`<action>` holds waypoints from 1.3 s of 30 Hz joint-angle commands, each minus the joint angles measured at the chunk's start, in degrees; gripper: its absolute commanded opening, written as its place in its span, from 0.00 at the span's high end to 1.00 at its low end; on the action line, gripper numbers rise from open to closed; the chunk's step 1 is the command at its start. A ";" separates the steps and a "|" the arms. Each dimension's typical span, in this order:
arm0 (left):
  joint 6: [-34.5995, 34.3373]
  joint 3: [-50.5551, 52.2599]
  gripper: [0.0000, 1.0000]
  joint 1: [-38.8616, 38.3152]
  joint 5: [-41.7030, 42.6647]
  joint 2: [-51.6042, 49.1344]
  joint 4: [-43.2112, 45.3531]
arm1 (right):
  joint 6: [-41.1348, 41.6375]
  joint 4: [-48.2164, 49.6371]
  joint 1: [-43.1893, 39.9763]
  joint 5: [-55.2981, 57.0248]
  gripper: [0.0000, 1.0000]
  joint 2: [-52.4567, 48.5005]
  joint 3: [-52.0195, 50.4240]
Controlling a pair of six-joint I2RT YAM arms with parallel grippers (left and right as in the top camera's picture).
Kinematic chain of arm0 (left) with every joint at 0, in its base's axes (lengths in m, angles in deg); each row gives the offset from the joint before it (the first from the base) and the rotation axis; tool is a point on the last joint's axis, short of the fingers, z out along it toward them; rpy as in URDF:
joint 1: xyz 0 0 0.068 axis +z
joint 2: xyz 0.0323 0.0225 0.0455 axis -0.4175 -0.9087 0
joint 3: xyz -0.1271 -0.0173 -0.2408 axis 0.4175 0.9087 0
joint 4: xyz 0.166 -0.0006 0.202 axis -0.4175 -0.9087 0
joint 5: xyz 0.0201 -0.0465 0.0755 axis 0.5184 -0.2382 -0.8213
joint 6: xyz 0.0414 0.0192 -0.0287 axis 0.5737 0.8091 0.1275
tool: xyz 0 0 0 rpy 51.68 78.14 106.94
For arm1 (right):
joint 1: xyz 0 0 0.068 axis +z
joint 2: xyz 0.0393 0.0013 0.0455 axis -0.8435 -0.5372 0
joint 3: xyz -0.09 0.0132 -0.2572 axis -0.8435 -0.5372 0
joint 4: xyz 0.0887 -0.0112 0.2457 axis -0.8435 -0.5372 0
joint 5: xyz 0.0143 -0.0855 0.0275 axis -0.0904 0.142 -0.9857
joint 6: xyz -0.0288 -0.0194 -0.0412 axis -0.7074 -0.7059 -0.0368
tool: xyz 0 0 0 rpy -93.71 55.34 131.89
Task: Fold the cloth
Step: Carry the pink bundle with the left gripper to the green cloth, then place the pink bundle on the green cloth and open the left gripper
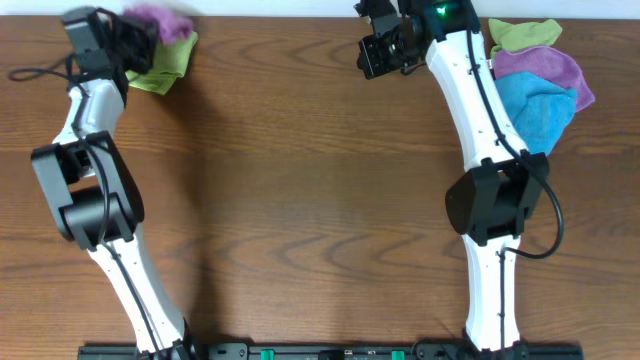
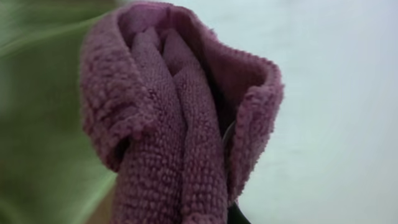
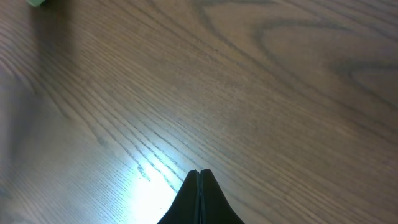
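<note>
wood table (image 1: 320, 200), lime cloth (image 1: 165, 68) left, blue cloth (image 1: 540, 108), purple cloth (image 1: 548, 68), green cloth (image 1: 525, 35) heaped right

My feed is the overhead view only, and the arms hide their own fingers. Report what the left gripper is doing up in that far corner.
Observer: In the left wrist view the cloth stands bunched right against the lens, apparently pinched by the left gripper, whose fingers are mostly covered.
Operator: Now check the right gripper.
Observer: The right wrist view shows the right gripper shut, with nothing between its fingers.
Operator: Say what lies under it.
Observer: Wood-grain table, with a bright glare patch just ahead of the fingertips.
</note>
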 commanded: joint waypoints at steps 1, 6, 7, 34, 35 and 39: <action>2.73 -0.28 0.94 0.46 1.86 -2.60 -2.49 | -0.24 -0.07 -0.13 -0.20 0.99 0.79 0.74; 2.97 -0.28 0.91 0.72 1.60 -2.82 -4.33 | -0.24 -0.37 -0.13 -0.22 0.99 0.79 0.74; 2.82 -0.28 0.75 0.79 1.73 -2.82 -4.44 | -0.24 -0.35 -0.13 -0.22 0.99 0.79 0.74; 39.63 -0.28 0.05 5.95 -2.38 26.97 -45.75 | -2.25 -5.31 -0.70 0.11 0.27 3.08 0.74; 41.99 -0.28 0.05 5.92 -3.04 28.87 -48.52 | -2.29 -5.79 -1.05 0.50 0.25 4.00 0.76; 51.10 -0.28 0.05 5.73 -4.87 36.24 -60.11 | -4.46 -8.61 -2.43 4.92 0.09 8.68 0.74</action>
